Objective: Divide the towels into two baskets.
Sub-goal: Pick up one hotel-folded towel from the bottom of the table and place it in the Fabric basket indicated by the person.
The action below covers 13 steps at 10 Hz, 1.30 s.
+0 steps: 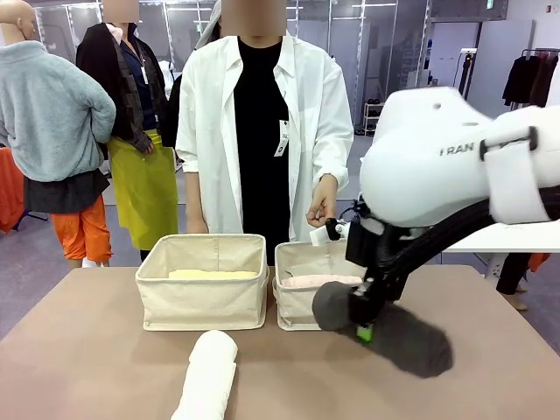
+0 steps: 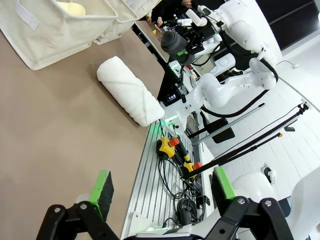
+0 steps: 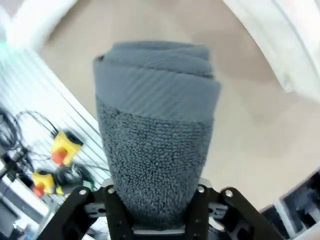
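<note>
Well, I can read only "FRAN" on the right arm (image 1: pixel 455 157); a strap hides the rest. Its jaws are clamped on the dark grey towel (image 1: pixel 411 343), blurred, just before the right basket (image 1: pixel 293 308). My left jaws stand wide apart. The white towel (image 1: pixel 208 372) lies on the worktop (image 1: pixel 87 350), its near end cut off.

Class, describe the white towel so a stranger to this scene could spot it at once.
Find the brown table, then the left cream canvas basket. Just in front of it, nearer the robot, lies the white rolled terry towel. It alone rests bare on the tabletop, neither basketed nor gripped.
</note>
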Each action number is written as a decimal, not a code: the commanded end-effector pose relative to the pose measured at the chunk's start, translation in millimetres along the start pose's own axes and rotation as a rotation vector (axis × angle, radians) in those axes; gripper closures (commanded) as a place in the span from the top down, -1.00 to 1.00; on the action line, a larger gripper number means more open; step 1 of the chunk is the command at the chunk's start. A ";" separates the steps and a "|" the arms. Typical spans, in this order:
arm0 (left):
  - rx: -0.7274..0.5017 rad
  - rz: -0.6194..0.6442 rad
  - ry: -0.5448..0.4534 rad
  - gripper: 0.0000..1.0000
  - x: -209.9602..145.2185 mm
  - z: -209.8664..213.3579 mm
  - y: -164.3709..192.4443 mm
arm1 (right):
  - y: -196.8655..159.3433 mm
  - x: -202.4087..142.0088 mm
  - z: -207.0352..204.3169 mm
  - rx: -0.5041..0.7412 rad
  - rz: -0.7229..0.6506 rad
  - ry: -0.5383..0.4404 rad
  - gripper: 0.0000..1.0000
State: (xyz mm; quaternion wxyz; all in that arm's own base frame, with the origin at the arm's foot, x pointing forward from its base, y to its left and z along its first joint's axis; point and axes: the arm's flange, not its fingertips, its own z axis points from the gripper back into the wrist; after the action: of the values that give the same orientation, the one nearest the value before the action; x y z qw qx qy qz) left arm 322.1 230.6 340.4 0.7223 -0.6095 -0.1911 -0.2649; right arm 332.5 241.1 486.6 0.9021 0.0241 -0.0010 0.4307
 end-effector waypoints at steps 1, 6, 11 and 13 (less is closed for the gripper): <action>-0.005 -0.015 -0.007 1.00 -1.7 0.2 -4.5 | -6.7 -19.6 14.7 -0.041 0.476 -0.002 -1.00; -0.005 -0.015 -0.007 1.00 -1.7 0.2 -4.5 | -3.5 -14.2 15.2 -0.029 0.328 0.020 -1.00; -0.005 -0.015 -0.007 1.00 -1.7 0.2 -4.5 | -42.0 12.1 15.9 -0.054 0.477 -0.035 -0.17; -0.005 -0.015 -0.007 1.00 -1.7 0.2 -4.5 | -76.3 52.6 21.8 0.008 0.549 -0.020 -0.17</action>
State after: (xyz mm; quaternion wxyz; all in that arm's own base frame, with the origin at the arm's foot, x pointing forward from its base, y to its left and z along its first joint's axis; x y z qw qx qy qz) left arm 322.2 230.5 340.4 0.7223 -0.6096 -0.1910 -0.2650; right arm 394.5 225.5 498.3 0.7687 0.0225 -0.0262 0.6386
